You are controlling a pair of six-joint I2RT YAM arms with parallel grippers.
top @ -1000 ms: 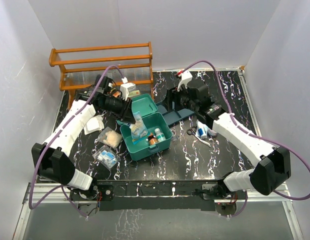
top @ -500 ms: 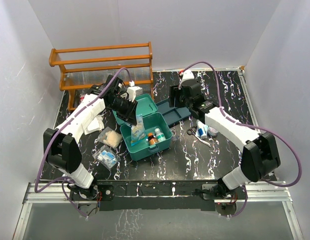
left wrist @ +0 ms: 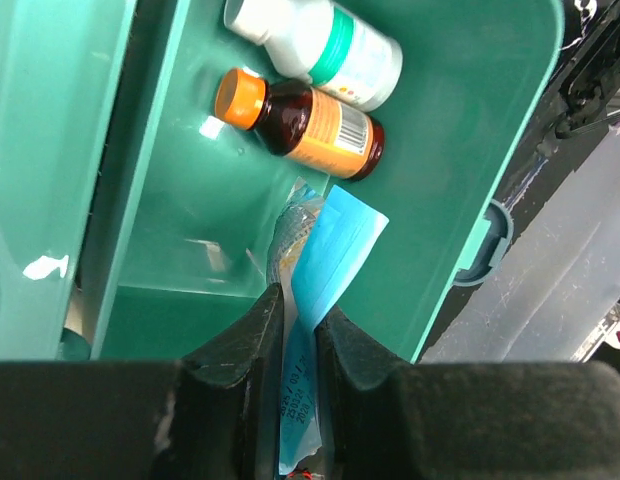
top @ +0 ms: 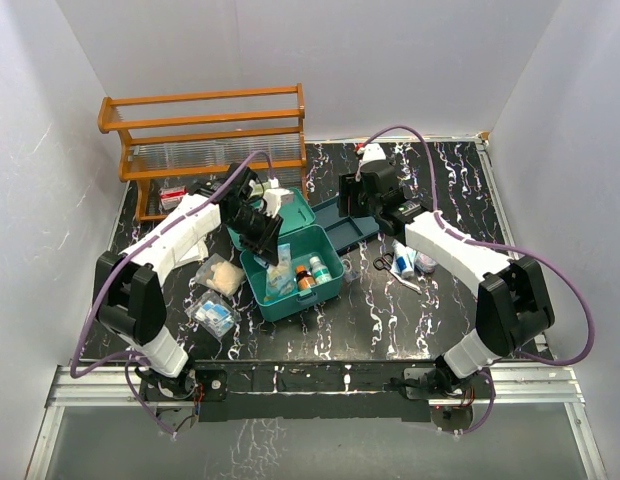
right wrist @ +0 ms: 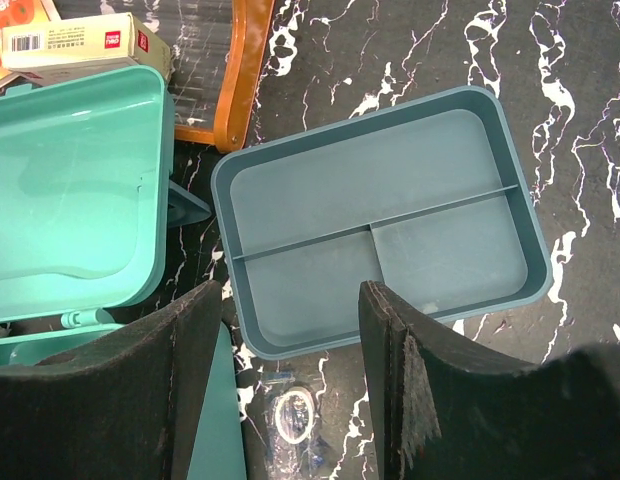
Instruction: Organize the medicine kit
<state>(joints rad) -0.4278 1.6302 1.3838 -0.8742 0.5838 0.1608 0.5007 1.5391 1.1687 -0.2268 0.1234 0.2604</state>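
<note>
Sitting open just left of the middle of the table [top: 390, 322], the medicine kit [top: 308, 298] holds a brown bottle [left wrist: 305, 125] and a white bottle [left wrist: 325, 40] lying side by side, and the left gripper [left wrist: 302, 305] reaches into it with its jaws pinched on a blue packet [left wrist: 325, 250]. Beyond the kit, toward the far edge, the right gripper [right wrist: 288, 295] hangs over the darker three-compartment tray [right wrist: 420, 170], jaws spread apart with nothing between them. At the far left corner stands a wooden rack [top: 205, 125].
</note>
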